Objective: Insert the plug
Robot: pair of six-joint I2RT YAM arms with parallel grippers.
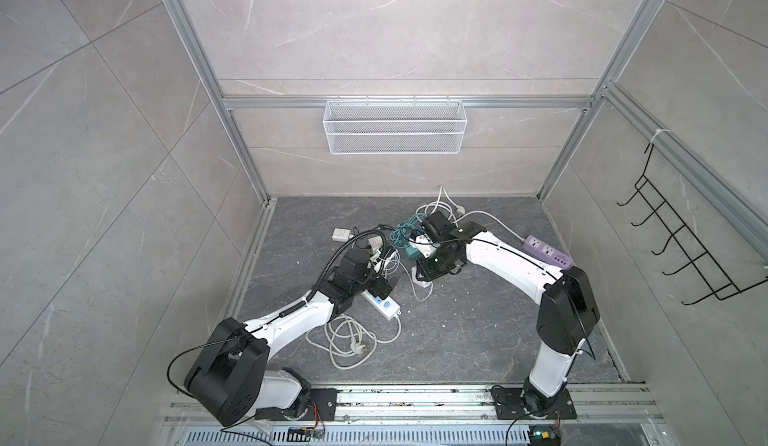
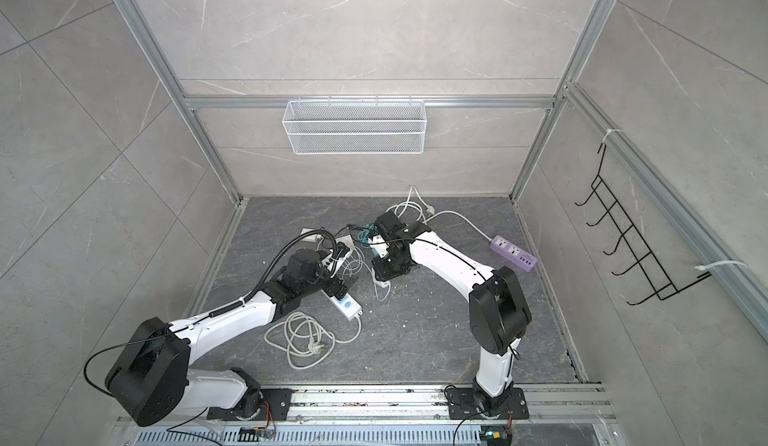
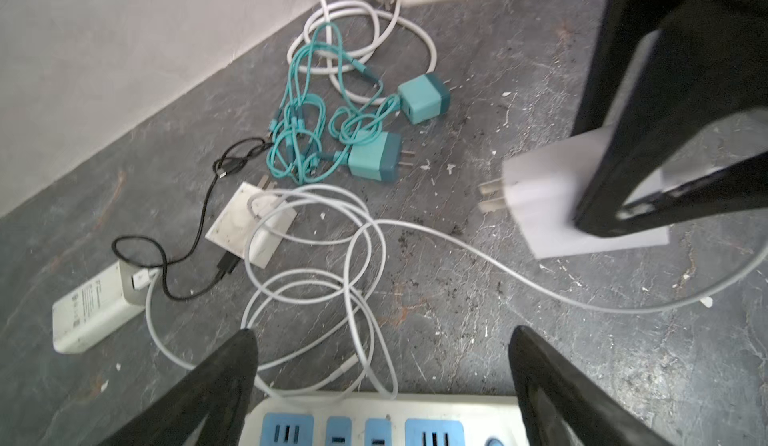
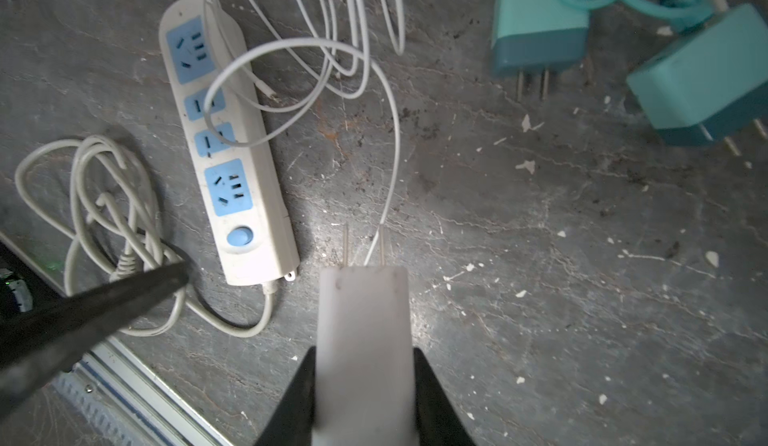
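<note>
**High stereo pair, two low wrist cameras**

Both top views look from high above the arms' bases, down and forward across the whole tabletop point(image 1: 478, 340) to the wire basket point(image 1: 394, 132) on the back wall. The two are nearly equal. The left wrist camera sits close over the tabletop and looks out past the left gripper point(image 3: 382, 332) toward the teal chargers point(image 3: 374, 157). The right wrist camera, equally near, looks down past the right gripper point(image 4: 363, 352) and the white plug point(image 4: 363, 319). Both wrist views share the power strip point(image 4: 232, 145) and the chargers.
</note>
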